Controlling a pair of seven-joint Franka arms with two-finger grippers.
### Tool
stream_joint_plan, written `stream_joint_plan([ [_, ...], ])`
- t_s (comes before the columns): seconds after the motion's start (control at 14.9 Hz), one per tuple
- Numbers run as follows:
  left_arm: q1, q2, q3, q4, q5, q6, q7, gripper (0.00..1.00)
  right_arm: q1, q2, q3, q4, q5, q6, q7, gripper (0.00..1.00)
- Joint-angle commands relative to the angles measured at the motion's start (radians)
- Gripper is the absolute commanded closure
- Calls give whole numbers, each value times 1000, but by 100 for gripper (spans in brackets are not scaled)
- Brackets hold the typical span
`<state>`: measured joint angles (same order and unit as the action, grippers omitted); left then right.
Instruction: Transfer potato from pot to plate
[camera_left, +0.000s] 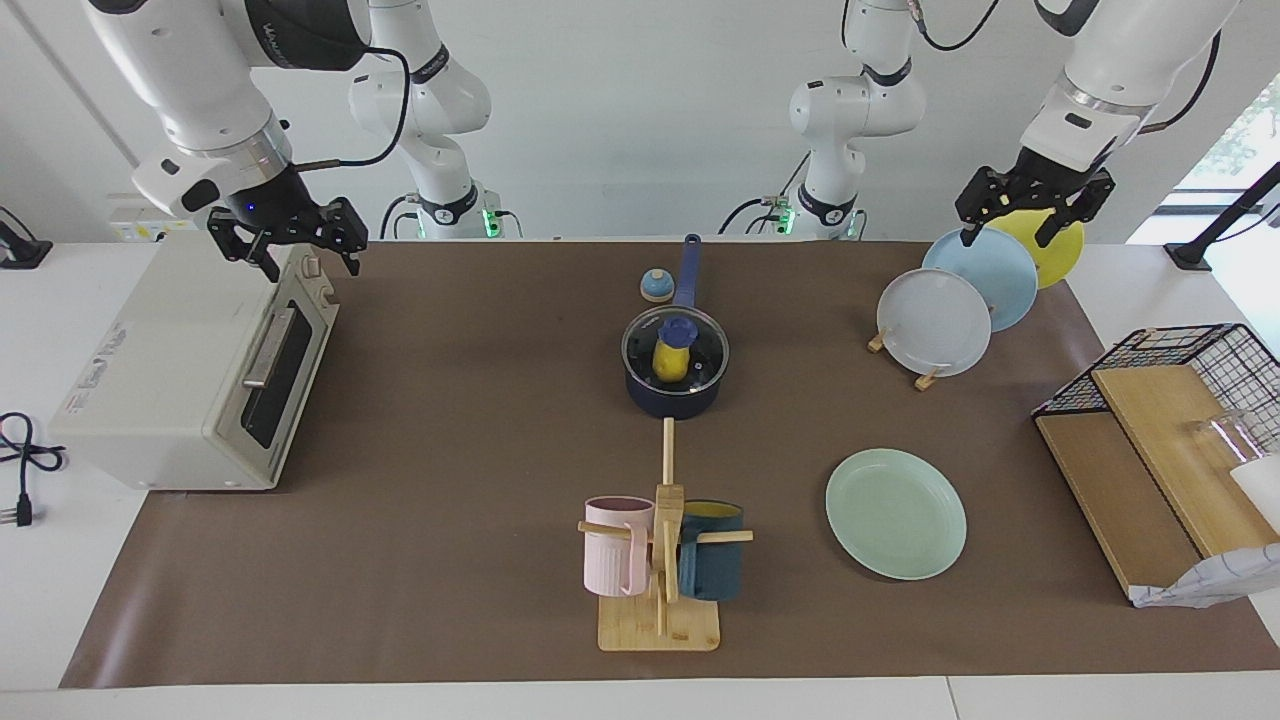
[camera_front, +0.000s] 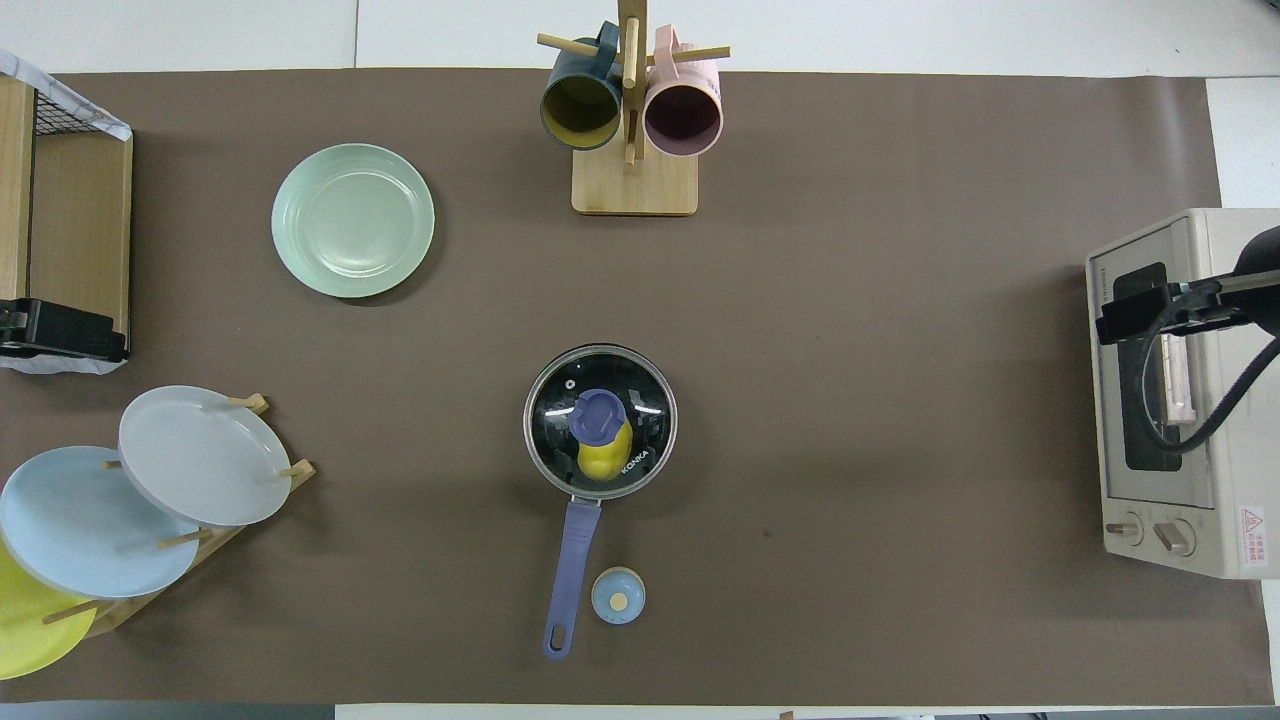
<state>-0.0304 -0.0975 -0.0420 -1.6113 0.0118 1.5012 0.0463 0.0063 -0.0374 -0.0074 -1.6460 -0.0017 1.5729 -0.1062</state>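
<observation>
The potato (camera_front: 599, 460) sits in the pot (camera_front: 600, 422), half hidden under the lid's knob (camera_front: 597, 416); it seems to lie lengthwise toward the robots. Left end effector (camera_left: 1033, 212) and right end effector (camera_left: 288, 240) are wide, empty.

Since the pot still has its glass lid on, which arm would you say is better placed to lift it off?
Neither is close. The left end effector hangs over the plate rack, the right end effector over the toaster oven. I'd lean left: it sits at the mint plate's end. The lid covers the potato.

Glossy glass lid (camera_front: 600, 420); wooden mug rack (camera_left: 660, 610).
</observation>
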Motion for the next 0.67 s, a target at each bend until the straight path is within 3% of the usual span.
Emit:
stream_joint_plan([
  [0.0, 7, -45, -1, -24, 0, -2, -2, 0, 9, 31, 15, 20, 25, 12, -17, 0],
  [0.13, 9, -62, -1, -25, 0, -7, -3, 0, 24, 88, 24, 67, 46, 3, 9, 0],
  [0.34, 1, -80, -7, -25, 0, -7, -8, 0, 56, 184, 136, 213, 49, -53, 181, 0],
  [0.61, -2, -82, -9, -25, 0, -9, 0, 0, 217, 304, 184, 319, 36, -7, 409, 0],
])
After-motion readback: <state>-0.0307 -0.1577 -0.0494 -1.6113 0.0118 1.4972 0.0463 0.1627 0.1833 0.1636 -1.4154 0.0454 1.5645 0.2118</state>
